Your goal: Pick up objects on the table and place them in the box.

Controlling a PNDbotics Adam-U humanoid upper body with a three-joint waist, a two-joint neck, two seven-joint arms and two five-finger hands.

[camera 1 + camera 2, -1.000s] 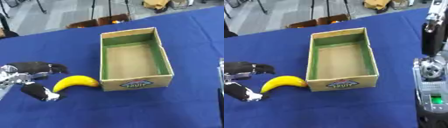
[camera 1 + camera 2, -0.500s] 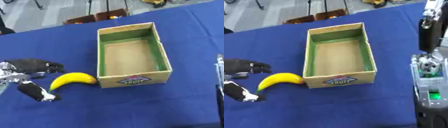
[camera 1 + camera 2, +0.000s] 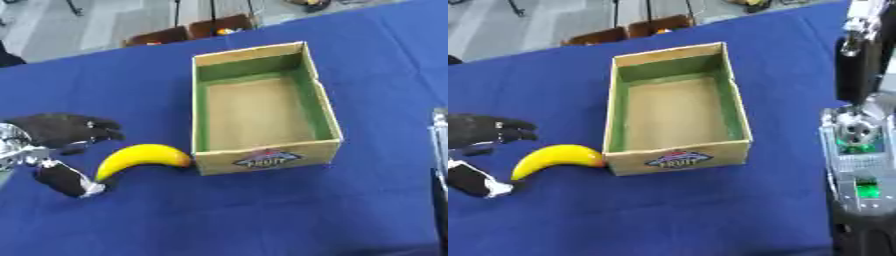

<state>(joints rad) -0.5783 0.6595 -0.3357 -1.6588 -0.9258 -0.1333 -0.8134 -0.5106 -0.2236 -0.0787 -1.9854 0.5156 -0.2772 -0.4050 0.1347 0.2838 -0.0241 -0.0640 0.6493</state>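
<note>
One left hand (image 3: 54, 150) lies beside the banana (image 3: 140, 157), fingers (image 3: 83, 129) and thumb apart, holding nothing.

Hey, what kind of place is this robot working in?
Probably a lab or demo room: a table under a blue cloth, a grey floor with stand legs behind it, and staged props, a banana beside an empty cardboard box.

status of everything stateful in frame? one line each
banana: lying on the table, one end against the box's near wall, not held
box: open-topped, upright, nothing inside
left hand: open, fingers and thumb spread either side of the banana's far end, no contact visible
right hand: visible at the right edge, held up above the table
</note>
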